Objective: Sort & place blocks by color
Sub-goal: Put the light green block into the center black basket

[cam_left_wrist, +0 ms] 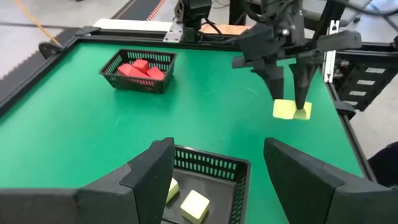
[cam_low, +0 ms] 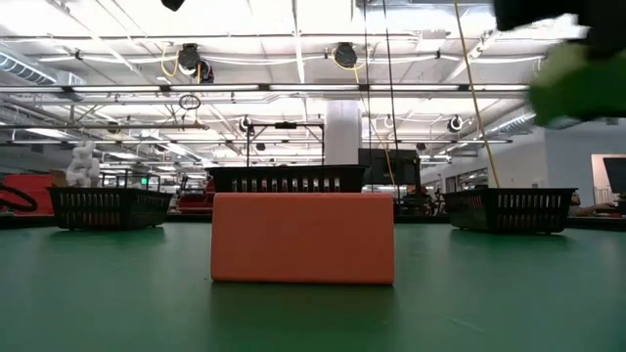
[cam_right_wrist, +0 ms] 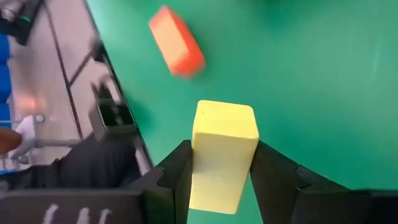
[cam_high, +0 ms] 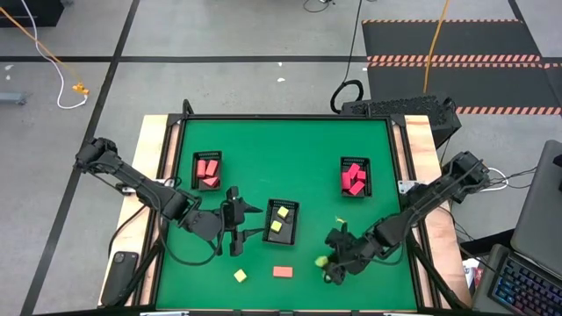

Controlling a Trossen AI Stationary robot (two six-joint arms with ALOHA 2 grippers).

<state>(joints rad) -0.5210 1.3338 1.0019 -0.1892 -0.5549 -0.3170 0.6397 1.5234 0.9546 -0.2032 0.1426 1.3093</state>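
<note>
Blocks carry no writing; right end effector [cam_right_wrist: 221, 180] clamps a yellow bar [cam_right_wrist: 222, 153], left end effector [cam_left_wrist: 214, 180] spread apart.

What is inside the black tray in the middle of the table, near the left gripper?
The middle tray holds two pale yellow blocks. In the left wrist view the left gripper covers part of its floor.

You see matt green felt-like covering on the desk [cam_high: 307, 167], pale wood along its edges — the blocks [cam_right_wrist: 222, 154] look smooth, matt; trays [cam_left_wrist: 138, 70] black plastic mesh.
</note>
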